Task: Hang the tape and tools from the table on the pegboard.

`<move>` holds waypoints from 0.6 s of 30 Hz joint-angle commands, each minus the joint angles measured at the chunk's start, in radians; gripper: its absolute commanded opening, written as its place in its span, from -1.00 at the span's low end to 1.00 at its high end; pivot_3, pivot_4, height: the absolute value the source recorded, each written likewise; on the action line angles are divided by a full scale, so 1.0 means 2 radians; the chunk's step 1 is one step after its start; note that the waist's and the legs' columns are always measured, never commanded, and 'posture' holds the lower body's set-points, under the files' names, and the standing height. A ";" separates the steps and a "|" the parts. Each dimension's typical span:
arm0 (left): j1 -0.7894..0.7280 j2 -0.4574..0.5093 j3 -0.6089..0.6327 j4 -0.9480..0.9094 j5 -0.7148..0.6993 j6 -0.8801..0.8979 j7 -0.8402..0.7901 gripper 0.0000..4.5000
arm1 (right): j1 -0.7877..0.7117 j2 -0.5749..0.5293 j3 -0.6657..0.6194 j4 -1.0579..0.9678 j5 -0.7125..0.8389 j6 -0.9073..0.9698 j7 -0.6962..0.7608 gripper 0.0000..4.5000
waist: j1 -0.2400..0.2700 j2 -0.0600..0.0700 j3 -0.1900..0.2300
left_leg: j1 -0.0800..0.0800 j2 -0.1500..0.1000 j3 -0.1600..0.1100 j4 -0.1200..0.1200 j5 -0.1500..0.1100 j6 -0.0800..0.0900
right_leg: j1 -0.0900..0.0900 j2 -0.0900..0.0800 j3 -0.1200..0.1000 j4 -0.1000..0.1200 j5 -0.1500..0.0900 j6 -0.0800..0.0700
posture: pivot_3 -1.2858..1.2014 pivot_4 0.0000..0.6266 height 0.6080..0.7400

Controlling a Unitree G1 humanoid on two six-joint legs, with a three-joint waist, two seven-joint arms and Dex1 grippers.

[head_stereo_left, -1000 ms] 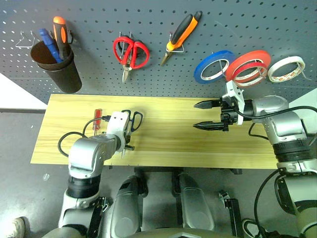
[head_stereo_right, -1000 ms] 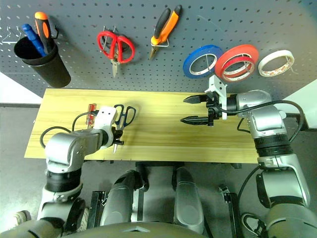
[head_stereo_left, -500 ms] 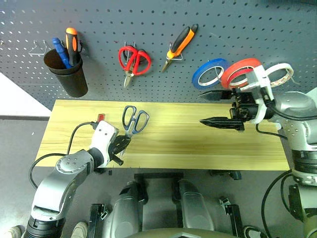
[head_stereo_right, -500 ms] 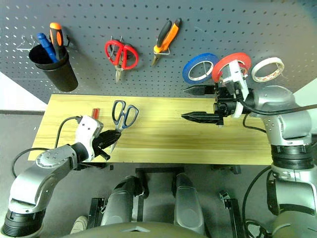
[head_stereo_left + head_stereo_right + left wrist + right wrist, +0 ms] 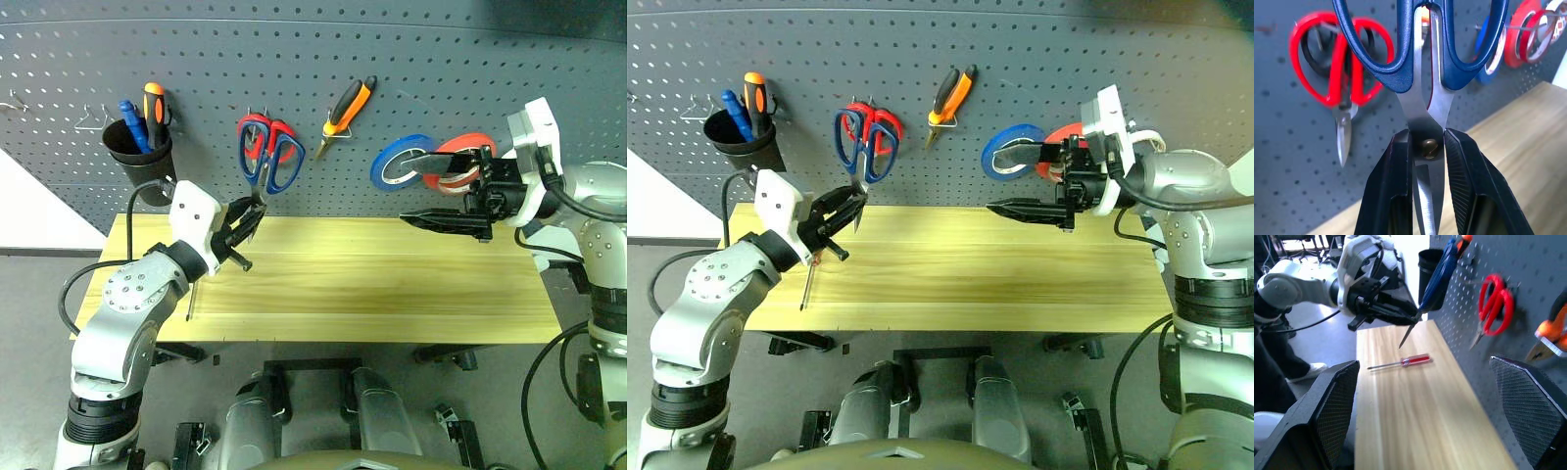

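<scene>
The pegboard (image 5: 411, 69) already carries red scissors (image 5: 257, 132) on the hook nearest the lifted pair, so the blue-handled scissors (image 5: 271, 162) could knock them or miss a free hook. The left fingers (image 5: 1400, 166) are clamped at the pivot, blades down, and the pair may swivel or slip. The right fingers (image 5: 446, 220) stand apart, empty, while the screwdriver (image 5: 1403, 362) lies on the counter (image 5: 392, 294).
</scene>
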State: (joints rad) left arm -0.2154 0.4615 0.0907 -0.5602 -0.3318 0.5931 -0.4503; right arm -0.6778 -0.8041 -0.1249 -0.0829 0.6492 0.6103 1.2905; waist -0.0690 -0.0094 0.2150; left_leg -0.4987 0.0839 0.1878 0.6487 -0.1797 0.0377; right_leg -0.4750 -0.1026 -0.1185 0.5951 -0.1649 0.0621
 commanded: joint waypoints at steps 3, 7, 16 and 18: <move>-0.001 -0.005 0.002 -0.003 0.014 -0.015 0.020 -0.72 | -0.014 -0.003 0.000 0.011 -0.004 -0.017 0.003 1.00 | 0.000 0.000 -0.001 | 0.000 0.000 0.000 0.000 0.000 0.000 | 0.000 0.000 0.000 0.000 0.000 0.000 | -0.07 -0.66 0.84; -0.008 -0.010 -0.002 0.014 0.021 -0.019 0.029 -0.72 | -0.014 -0.002 0.003 0.014 -0.008 -0.023 0.003 1.00 | 0.000 0.000 -0.001 | 0.001 0.000 0.000 0.000 0.000 0.000 | 0.000 0.000 0.001 0.001 0.000 0.000 | -0.07 -0.66 0.84; -0.041 -0.012 -0.018 0.078 0.045 -0.051 0.022 -0.72 | -0.020 -0.001 -0.004 0.023 0.002 -0.019 -0.003 1.00 | 0.000 0.000 -0.005 | 0.001 0.000 0.000 0.001 0.001 0.000 | 0.001 0.000 0.001 0.002 0.000 0.000 | -0.08 -0.65 0.84; -0.049 -0.016 -0.022 0.087 0.047 -0.052 0.022 -0.72 | -0.020 -0.001 -0.004 0.023 0.002 -0.017 -0.005 1.00 | 0.000 0.000 -0.006 | 0.001 0.000 0.000 0.002 0.001 -0.001 | 0.001 0.000 0.001 0.003 0.000 0.000 | -0.08 -0.65 0.84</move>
State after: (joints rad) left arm -0.2922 0.4302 0.0506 -0.3688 -0.2464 0.5194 -0.4062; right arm -0.6909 -0.8025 -0.1031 -0.0319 0.6345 0.5823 1.2829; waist -0.0685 -0.0085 0.2026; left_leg -0.4958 0.0842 0.1883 0.6521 -0.1776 0.0366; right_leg -0.4732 -0.1021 -0.1172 0.6004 -0.1650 0.0623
